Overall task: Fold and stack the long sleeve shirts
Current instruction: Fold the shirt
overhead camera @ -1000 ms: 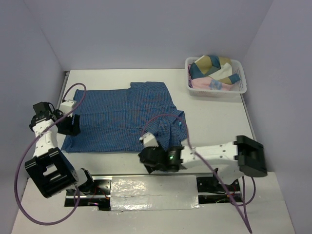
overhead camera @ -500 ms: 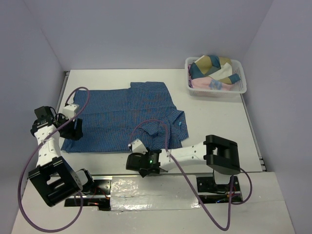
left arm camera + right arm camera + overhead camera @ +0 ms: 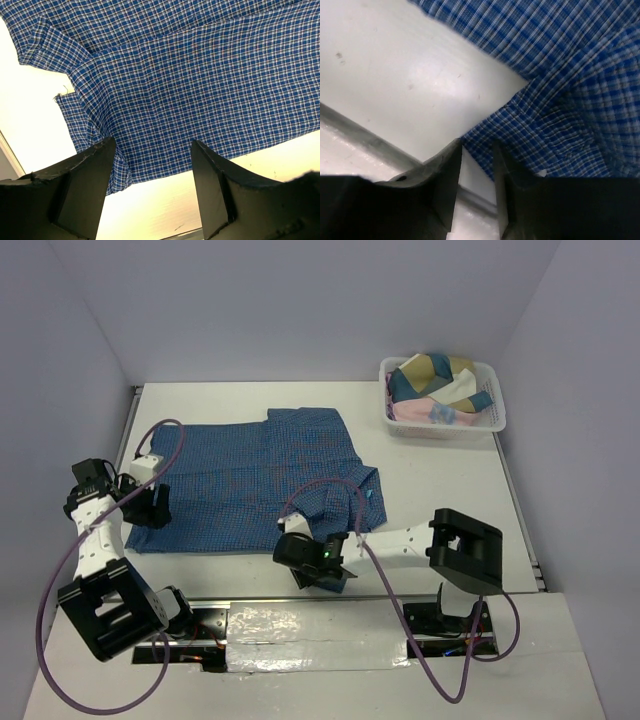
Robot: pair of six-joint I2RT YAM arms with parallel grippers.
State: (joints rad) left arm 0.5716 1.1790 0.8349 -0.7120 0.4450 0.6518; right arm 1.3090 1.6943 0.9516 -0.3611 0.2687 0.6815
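One of the long sleeve shirts, a blue fine-checked one (image 3: 240,475), lies spread flat on the white table. My left gripper (image 3: 150,505) hovers at its left near corner. In the left wrist view this gripper (image 3: 152,145) is open wide, with the shirt's hem (image 3: 200,75) just beyond the fingertips and bare table between them. My right gripper (image 3: 328,575) is low at the shirt's near right corner, by the table's front edge. In the right wrist view its jaws (image 3: 476,145) stand narrowed with a small gap, and a corner of the checked cloth (image 3: 560,100) reaches the fingertips.
A white basket (image 3: 497,421) at the back right holds several bunched garments (image 3: 430,380). Purple cables loop from both arms over the table. A shiny taped strip (image 3: 310,635) runs along the near edge between the arm bases. Walls close in the left, back and right.
My right gripper has come down at the shirt's near right corner, and its jaws have narrowed. The left arm drew back slightly, then held still, open.
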